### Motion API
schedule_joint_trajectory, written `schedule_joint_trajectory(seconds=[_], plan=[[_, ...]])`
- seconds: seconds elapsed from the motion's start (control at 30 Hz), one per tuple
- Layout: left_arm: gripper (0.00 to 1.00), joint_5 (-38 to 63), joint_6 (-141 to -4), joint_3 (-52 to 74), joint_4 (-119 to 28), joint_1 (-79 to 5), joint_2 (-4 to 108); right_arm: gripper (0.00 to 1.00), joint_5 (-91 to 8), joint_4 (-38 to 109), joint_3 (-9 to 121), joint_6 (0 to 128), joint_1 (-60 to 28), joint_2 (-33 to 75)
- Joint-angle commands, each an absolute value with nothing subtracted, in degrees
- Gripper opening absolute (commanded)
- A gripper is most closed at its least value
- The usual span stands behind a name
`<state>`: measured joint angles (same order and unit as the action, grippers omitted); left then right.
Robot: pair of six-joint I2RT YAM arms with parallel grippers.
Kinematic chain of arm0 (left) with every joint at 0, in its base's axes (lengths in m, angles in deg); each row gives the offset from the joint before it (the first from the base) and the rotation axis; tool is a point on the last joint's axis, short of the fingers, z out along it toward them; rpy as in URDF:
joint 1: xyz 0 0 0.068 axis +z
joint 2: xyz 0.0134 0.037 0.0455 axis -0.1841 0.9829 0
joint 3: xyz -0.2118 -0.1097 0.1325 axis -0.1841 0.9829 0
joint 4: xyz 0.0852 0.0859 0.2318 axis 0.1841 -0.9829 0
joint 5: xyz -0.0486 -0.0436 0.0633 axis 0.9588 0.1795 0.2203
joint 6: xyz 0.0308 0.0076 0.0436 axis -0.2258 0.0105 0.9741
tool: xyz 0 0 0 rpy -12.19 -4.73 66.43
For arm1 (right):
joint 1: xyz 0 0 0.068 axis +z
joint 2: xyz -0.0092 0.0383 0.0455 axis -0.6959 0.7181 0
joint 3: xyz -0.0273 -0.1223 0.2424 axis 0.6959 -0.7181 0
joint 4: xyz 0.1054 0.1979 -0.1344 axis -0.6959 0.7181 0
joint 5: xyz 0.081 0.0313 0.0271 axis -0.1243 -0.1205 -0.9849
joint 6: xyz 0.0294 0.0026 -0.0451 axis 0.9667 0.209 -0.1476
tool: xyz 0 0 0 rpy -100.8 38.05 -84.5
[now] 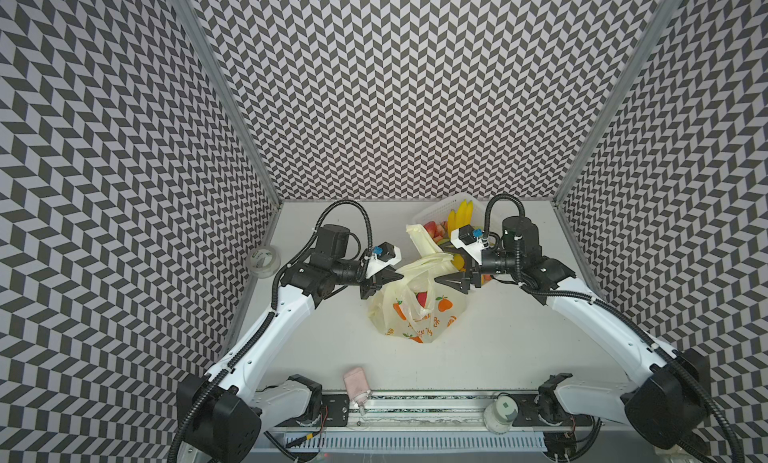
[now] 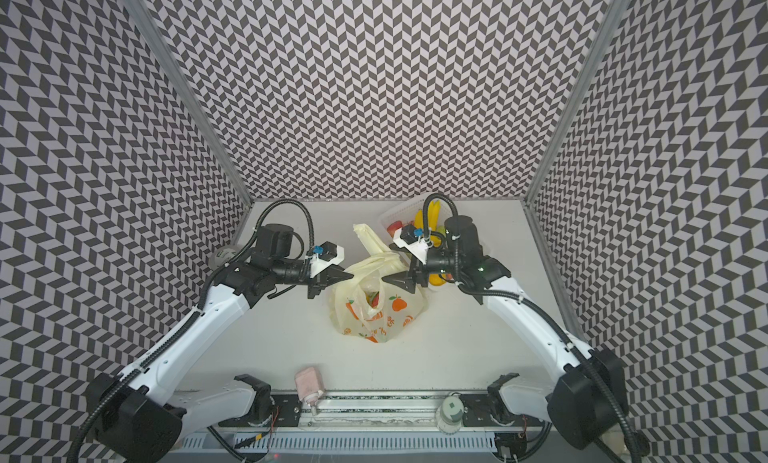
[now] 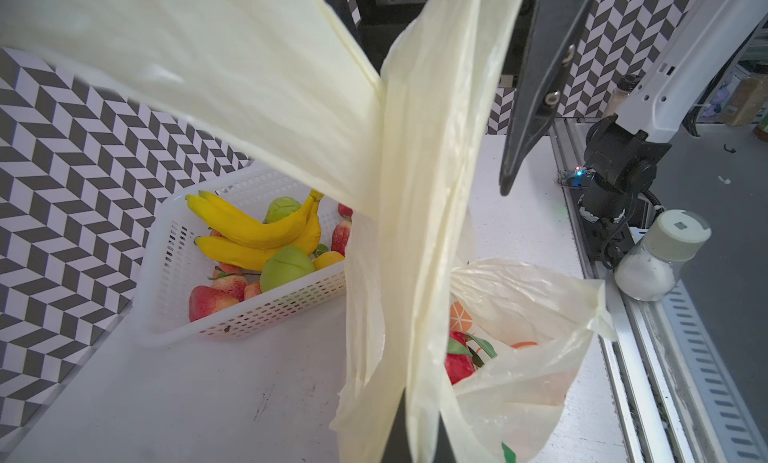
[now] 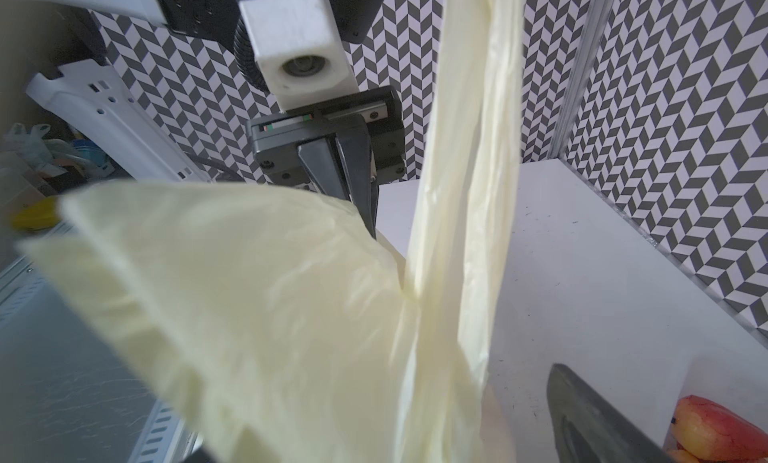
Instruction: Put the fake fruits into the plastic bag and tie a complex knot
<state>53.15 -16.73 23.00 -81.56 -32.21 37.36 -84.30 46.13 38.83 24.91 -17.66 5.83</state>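
Bag (image 1: 415, 315) of toy fruit (image 1: 422, 299) sits mid-table, its handles (image 1: 422, 265) crossed above it. Left claw (image 1: 398, 277) pinches one handle tight; right claw (image 1: 441, 281) gapes wide, gripping nothing. Its best move, I judge: grasp close to the crossing, pull toward bare table (image 1: 332, 348) up front, clear of the basket (image 1: 432, 212) just behind.

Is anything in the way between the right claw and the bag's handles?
No, nothing visible. The right gripper stands open right at the bag's handles, while the left gripper pinches a handle.

Lab test booth, chevron walls (image 1: 415, 87), robot arms (image 1: 270, 336)
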Motion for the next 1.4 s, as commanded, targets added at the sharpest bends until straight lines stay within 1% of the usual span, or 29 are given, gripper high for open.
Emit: schedule_joint_trajectory(seconds=[0.0,0.3,0.5,0.6,0.7,0.8,0.9,1.03,1.2,1.3,1.37], plan=[[0.00,53.56,-16.45,23.05,-81.81,-31.88,36.92,0.92,-85.92,40.97,39.31,25.81,-16.60,6.87],[0.00,53.91,-16.65,22.04,-82.34,-31.85,38.45,0.90,-85.32,38.62,39.89,26.97,-14.13,8.33],[0.00,53.82,-16.63,21.95,-82.38,-31.88,38.51,0.82,-84.21,37.57,39.80,27.60,-13.86,8.42],[0.00,53.44,-16.56,22.08,-82.44,-31.87,38.43,0.76,-83.23,37.72,39.80,27.60,-13.86,8.59],[0.00,53.34,-16.54,22.21,-82.49,-31.84,38.42,0.73,-82.53,37.77,39.88,27.81,-13.84,9.01],[0.00,53.50,-16.54,22.21,-82.43,-31.88,38.43,0.74,-82.15,37.93,39.89,27.68,-13.86,9.45],[0.00,53.44,-16.54,22.13,-82.42,-31.88,38.54,0.77,-82.13,37.85,39.97,27.88,-13.86,9.89],[0.00,53.52,-16.54,22.04,-82.42,-31.83,38.78,0.76,-82.57,36.47,39.97,28.80,-13.70,10.24],[0.00,53.59,-16.54,22.04,-82.51,-31.87,38.62,0.66,-82.99,35.14,39.58,29.71,-13.51,10.35],[0.00,53.56,-16.54,21.95,-82.59,-31.88,38.69,0.57,-83.25,34.81,39.48,29.81,-13.42,10.55],[0.00,53.35,-16.45,22.02,-82.58,-31.86,38.68,0.48,-83.20,35.10,39.53,29.75,-13.35,10.55]])
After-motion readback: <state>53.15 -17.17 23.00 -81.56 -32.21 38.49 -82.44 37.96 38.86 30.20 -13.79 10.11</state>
